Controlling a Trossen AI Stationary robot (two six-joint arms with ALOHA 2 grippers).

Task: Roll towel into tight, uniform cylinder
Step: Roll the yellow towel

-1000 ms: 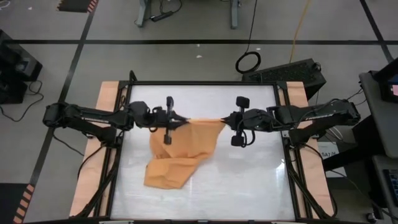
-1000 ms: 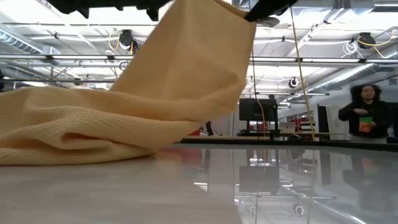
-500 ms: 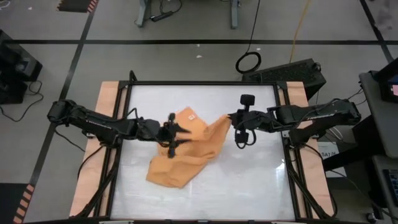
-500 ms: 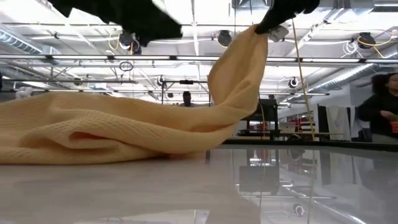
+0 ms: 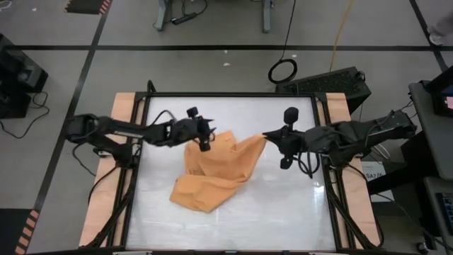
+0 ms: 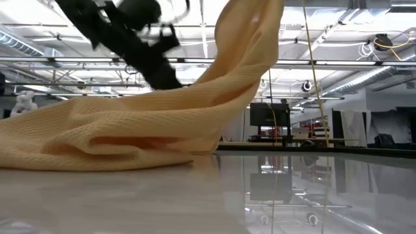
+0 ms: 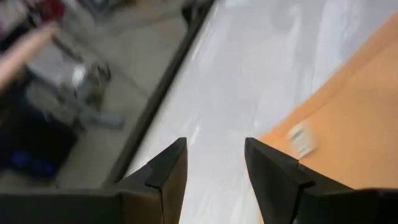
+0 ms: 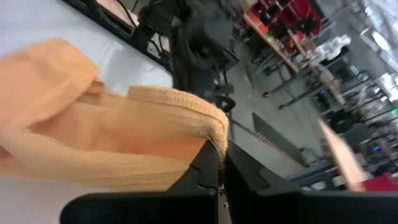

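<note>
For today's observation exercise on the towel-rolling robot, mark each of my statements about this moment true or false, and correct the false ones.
1. The right pincer is shut on a corner of the towel. True.
2. The left pincer grips the towel as well. False: its fingers stand apart with nothing between them; the towel lies beside it.
3. The towel is already a tight cylinder. False: it lies crumpled on the table, with one corner lifted by the right pincer.
4. A small white tag shows on the towel near the left pincer. True.
5. A second cloth lies on the table. False: the towel is the only fabric there.
</note>
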